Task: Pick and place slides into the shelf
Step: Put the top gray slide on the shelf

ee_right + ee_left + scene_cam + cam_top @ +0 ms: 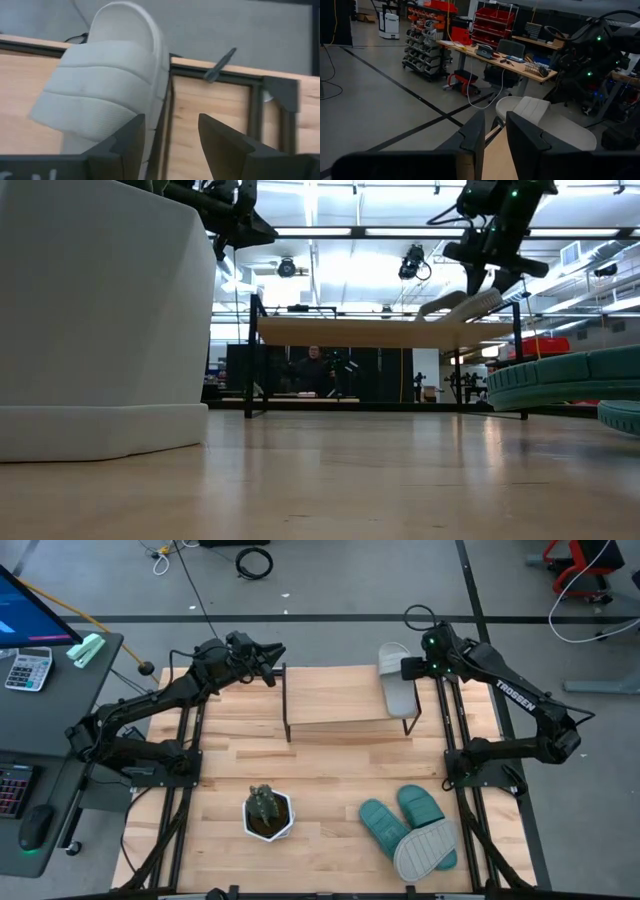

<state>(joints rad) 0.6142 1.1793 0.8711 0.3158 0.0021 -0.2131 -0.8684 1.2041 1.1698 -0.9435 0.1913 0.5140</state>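
1. Since the grey slide [394,678] lies on the right end of the shelf [340,705] with its toe past the far edge, I judge a nudge could tip it off the back.
2. My right hand [408,668] sits at that slide's right side, fingers apart in its wrist view, gripping the slide's edge.
3. My left hand [272,652] hovers near the shelf's far left corner, fingers slightly apart.
4. The other slides [412,830] are piled near the tabletop's front right corner, with the plant [267,813] well apart from them.
5. The shelf's left and middle look free.

A workshop: red parts bins [492,22], cluttered workbench [495,55].
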